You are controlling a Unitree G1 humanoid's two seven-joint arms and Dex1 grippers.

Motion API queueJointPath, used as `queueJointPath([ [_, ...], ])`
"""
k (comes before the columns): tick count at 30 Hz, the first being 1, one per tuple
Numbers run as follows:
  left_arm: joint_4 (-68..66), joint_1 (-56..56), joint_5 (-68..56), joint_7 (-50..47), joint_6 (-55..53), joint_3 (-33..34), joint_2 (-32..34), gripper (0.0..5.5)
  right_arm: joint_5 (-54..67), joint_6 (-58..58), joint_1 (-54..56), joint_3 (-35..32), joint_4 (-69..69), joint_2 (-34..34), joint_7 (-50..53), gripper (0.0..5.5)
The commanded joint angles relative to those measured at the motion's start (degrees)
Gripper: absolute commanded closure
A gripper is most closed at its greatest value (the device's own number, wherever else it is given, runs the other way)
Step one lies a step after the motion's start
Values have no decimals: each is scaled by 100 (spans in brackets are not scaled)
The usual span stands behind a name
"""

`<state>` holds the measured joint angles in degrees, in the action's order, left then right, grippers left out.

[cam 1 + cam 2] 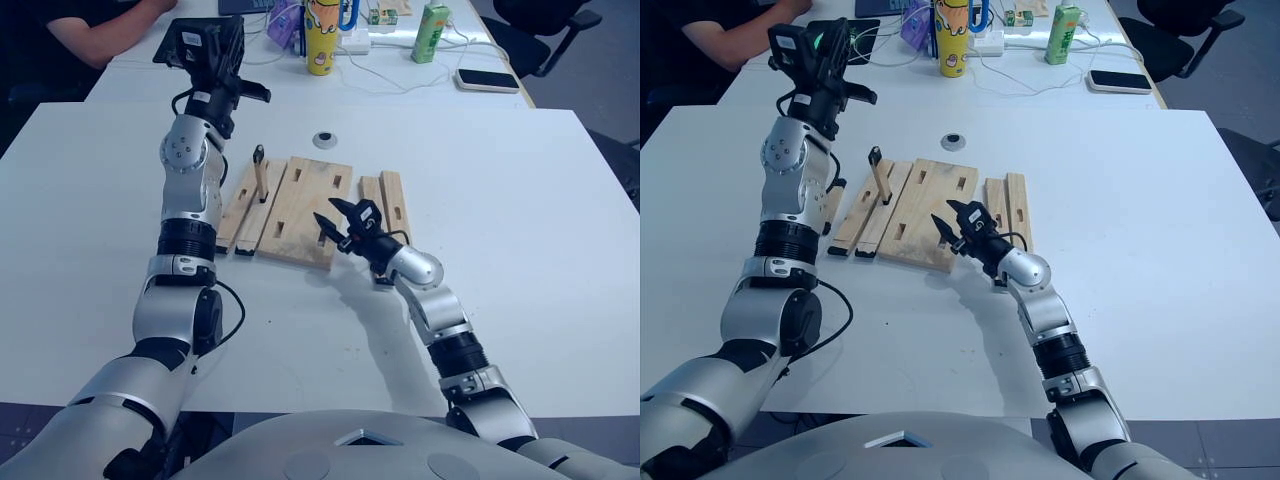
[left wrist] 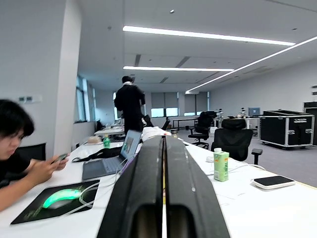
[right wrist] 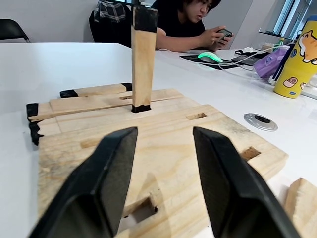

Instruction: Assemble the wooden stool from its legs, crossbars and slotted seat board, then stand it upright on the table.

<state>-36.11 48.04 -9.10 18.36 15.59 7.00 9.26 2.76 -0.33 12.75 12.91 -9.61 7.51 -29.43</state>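
Note:
The slotted seat board lies flat at the table's middle. One crossbar with black ends stands upright at its left edge, seen close in the right wrist view. Two legs lie flat to the left of the board, and two more legs lie to its right. My right gripper is open and hovers low over the board's near right corner, nothing between its fingers. My left gripper is raised high over the table's far left, shut and empty.
A round metal grommet sits in the table behind the board. On the desk beyond are a yellow cup, a green carton, a phone and cables. Free table lies to the right and near side.

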Motion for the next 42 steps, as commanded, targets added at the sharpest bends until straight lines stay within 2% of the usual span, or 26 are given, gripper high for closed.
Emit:
queueJointPath([
  [1, 93, -213, 6, 165, -84, -155, -119, 547, -33, -47, 13, 45, 3, -8, -10, 343],
  [3, -203, -350, 90, -17, -609, -183, -153, 547, -21, -34, 18, 48, 15, -5, -16, 343],
  [7, -1314, -551, 279, -213, -2358, -330, -109, 547, 72, 98, -6, 10, 59, -20, -19, 343],
  [9, -1384, -647, 178, -309, -2599, -223, -147, 547, 196, 206, 30, -44, 14, -78, -44, 343],
  [15, -794, -356, 404, -612, -1899, -342, -136, 547, 172, 230, -22, -32, 34, 2, -51, 343],
  [20, 83, -582, 572, -944, -1040, -344, -156, 547, 275, 163, -120, -110, -259, -47, -48, 343],
  [24, 1196, -1084, 610, -1178, -1010, -271, -105, 488, 250, 55, -179, -128, -374, 8, -97, 343],
  [31, 3170, -2476, 263, -1081, -2199, -490, -392, 387, 354, 100, -185, -258, -406, 30, -109, 343],
  [37, 3429, -2755, 5, -1029, -2794, -607, -635, 299, 363, 113, -176, -249, -329, -39, -118, 343],
  [42, 3186, -2628, 86, -996, -3066, -610, -516, 299, 351, 132, -142, -237, -281, -72, -108, 343],
])
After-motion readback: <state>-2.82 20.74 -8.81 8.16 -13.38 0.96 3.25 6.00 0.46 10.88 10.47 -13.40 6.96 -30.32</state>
